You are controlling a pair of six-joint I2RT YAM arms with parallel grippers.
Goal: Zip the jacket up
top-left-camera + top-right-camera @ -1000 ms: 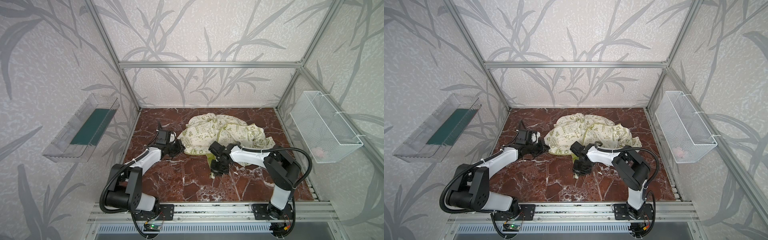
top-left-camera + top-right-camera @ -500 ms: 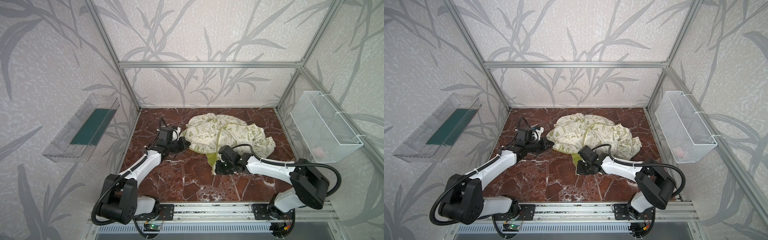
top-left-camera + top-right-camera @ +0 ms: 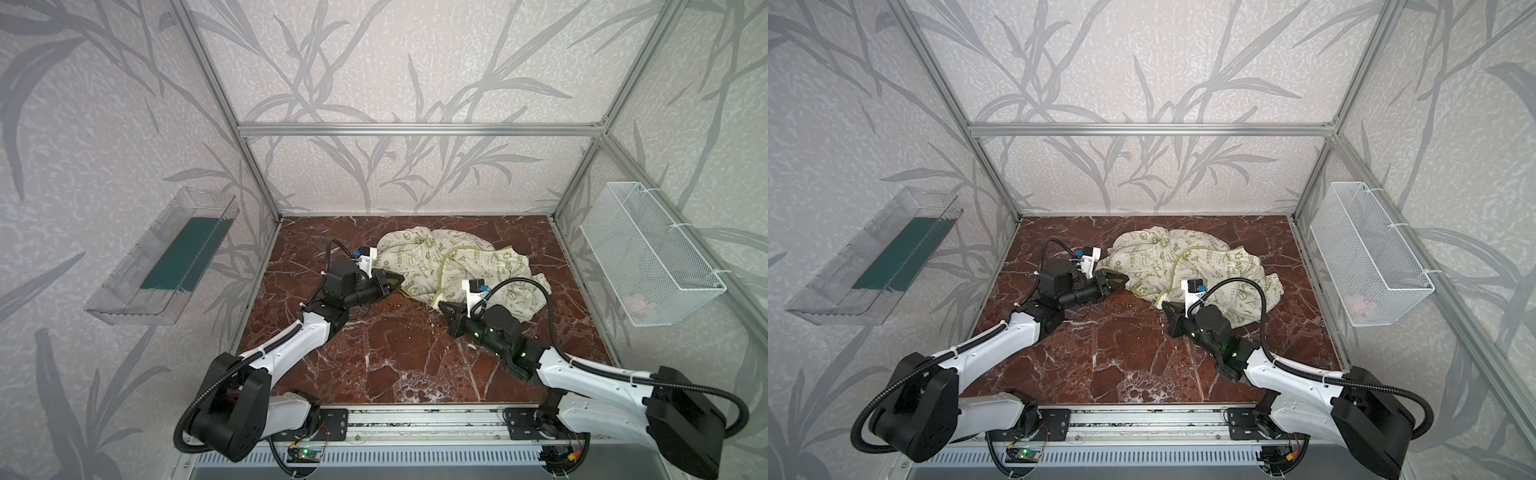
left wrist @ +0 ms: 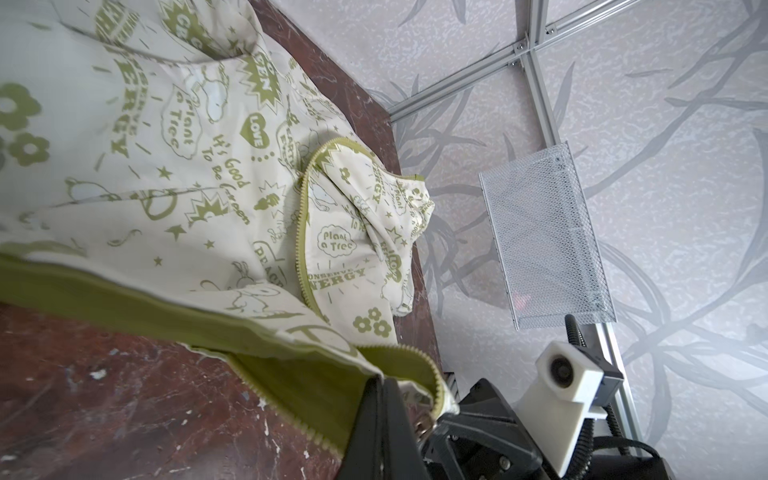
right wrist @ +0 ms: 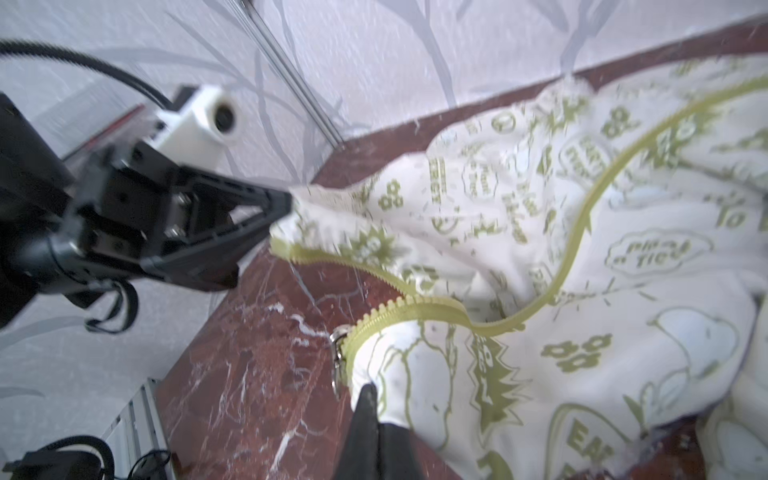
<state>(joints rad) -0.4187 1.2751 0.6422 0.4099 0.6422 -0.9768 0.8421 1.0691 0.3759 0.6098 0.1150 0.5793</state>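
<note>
Marbled red-brown surface carries one crumpled cream jacket with olive-green doodles near its far edge; my two grippers, left gripper and right gripper, each pinch its hem closed.

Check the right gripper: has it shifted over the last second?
Yes. In a top view the right gripper, shut on the jacket, has moved upward, toward the back wall, carrying the hem along.

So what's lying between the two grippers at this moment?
In both top views, the jacket's crumpled cloth spans from left gripper to right gripper, with bare marble table in front of it.
</note>
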